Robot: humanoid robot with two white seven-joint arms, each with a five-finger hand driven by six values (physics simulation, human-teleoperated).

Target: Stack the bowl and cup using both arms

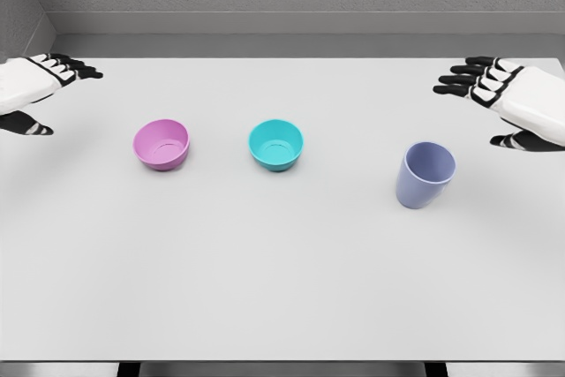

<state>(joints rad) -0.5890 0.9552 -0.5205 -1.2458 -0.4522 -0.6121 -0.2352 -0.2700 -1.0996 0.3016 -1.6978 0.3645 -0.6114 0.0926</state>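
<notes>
The blue-grey plastic cup (425,175) sits nearest on the white surface (282,289), right of the teal bowl (275,145) and pink bowl (161,144), so I'd drop the right hand (494,86), fingers spread and empty like the left hand (40,81), around its wall rather than the rim.

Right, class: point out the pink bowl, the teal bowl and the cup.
pink bowl (161,144), head view, inside of the bowl.
teal bowl (275,145), head view, inside of the bowl.
cup (424,179), head view, outer wall below the rim.
</notes>
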